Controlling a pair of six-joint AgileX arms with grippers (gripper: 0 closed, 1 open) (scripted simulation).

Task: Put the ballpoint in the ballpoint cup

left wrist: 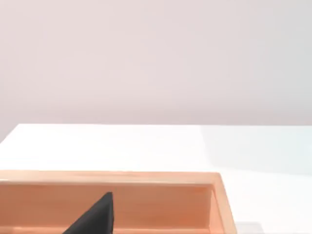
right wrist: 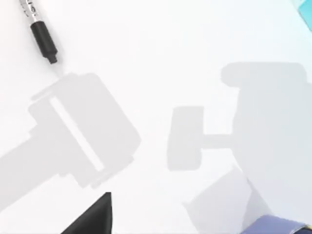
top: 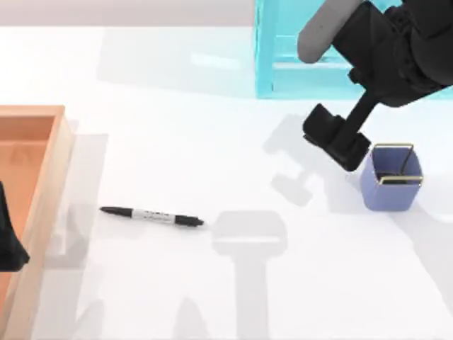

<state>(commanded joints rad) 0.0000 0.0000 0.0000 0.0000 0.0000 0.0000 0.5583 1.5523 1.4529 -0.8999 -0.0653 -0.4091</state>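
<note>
The ballpoint (top: 152,216) lies flat on the white table, left of the middle, its length running left to right. One black end of this ballpoint (right wrist: 43,36) also appears in the right wrist view. The ballpoint cup (top: 391,177), square and blue-purple with a thin gold rim, stands upright at the right; a corner of the ballpoint cup (right wrist: 275,226) shows in the right wrist view. My right gripper (top: 336,138) hangs above the table just left of and behind the cup, far from the ballpoint. My left gripper (top: 8,244) sits at the left edge over the wooden tray.
A large cyan shelf unit (top: 283,49) stands at the back, under my right arm. A wooden tray (top: 42,142) runs along the left edge; the tray wall (left wrist: 146,178) crosses the left wrist view. Open white table lies between the ballpoint and the cup.
</note>
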